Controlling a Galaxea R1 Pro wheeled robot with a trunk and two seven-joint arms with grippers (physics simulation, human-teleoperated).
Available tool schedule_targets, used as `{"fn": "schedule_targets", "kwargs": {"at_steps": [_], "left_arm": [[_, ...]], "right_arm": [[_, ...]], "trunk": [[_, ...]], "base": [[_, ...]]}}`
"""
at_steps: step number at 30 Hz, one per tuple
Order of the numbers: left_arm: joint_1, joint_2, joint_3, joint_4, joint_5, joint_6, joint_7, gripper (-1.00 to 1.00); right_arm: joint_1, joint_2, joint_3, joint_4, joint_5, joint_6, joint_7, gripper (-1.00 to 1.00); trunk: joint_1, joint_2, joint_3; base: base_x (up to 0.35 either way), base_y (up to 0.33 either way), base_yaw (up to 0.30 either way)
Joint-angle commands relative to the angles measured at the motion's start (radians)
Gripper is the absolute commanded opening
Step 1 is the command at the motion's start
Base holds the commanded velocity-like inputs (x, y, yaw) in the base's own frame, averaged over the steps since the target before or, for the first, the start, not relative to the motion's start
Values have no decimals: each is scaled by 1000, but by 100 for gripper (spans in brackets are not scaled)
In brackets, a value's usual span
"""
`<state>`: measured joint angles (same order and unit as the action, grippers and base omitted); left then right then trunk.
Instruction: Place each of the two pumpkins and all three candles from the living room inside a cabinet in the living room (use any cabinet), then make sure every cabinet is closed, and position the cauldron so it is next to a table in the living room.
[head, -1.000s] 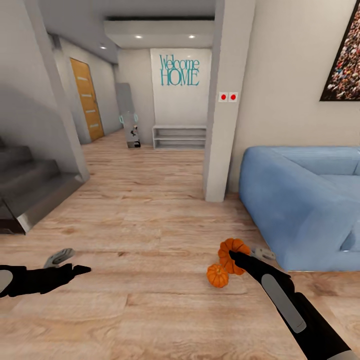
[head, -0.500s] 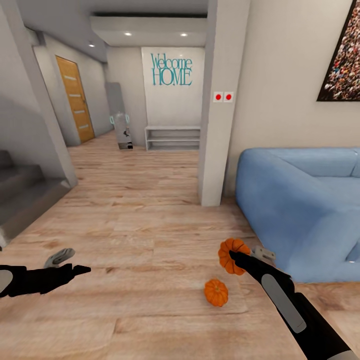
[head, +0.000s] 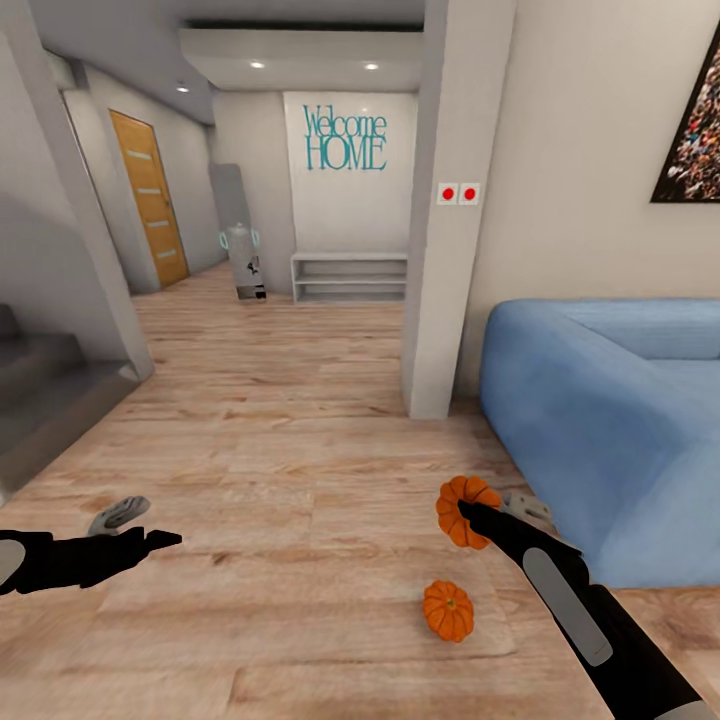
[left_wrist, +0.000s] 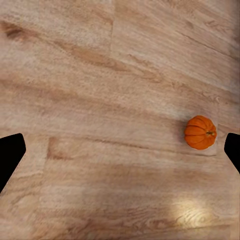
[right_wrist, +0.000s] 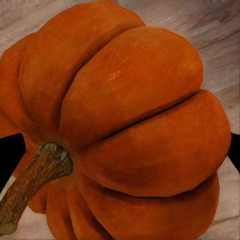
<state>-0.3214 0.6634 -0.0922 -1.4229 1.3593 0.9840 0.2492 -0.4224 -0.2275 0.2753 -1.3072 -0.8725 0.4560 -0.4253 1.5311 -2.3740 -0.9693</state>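
Note:
My right gripper (head: 462, 512) is shut on an orange ribbed pumpkin (head: 466, 497), held above the wooden floor. In the right wrist view this pumpkin (right_wrist: 130, 120) looms large, its brown stem (right_wrist: 35, 175) toward one black finger. A second pumpkin (head: 448, 610) lies on the floor just below and left of my right arm; the left wrist view shows it (left_wrist: 200, 132) too. My left gripper (head: 165, 540) hangs open over bare floor at the left, its fingers (left_wrist: 10, 152) wide apart. The candles, the cabinet and the cauldron are out of view.
A blue sofa (head: 610, 420) stands close on the right. A grey pillar (head: 445, 250) rises ahead, with a hallway behind it leading to a low white shelf (head: 350, 277) and a wooden door (head: 150, 195). Grey stairs (head: 40, 390) are at the left.
The whole view has shifted, so the camera moved. The floor pumpkin now shows lower and nearer to me. Both arms keep their pose, and the right still holds its pumpkin.

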Motion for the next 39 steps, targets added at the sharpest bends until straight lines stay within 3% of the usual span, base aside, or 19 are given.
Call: {"fn": "schedule_targets", "kwargs": {"at_steps": [1,26,39], "left_arm": [[-1,1,-1,-1,11,1,10,100],[-1,1,1,-2,12,2,9,100],[-1,1,2,-2,18,2,8,100]], "right_arm": [[-1,-1,3,-2,-10,0,-11,-100],[-1,-2,1,-20,-10,-2,-9,-100],[-1,-2,2,-20,-10,-2,-7,-100]], "trunk": [[0,0,-1],[0,0,-1],[0,0,2]], "base": [[159,45,0],[52,46,-1],[0,174,-231]]}}
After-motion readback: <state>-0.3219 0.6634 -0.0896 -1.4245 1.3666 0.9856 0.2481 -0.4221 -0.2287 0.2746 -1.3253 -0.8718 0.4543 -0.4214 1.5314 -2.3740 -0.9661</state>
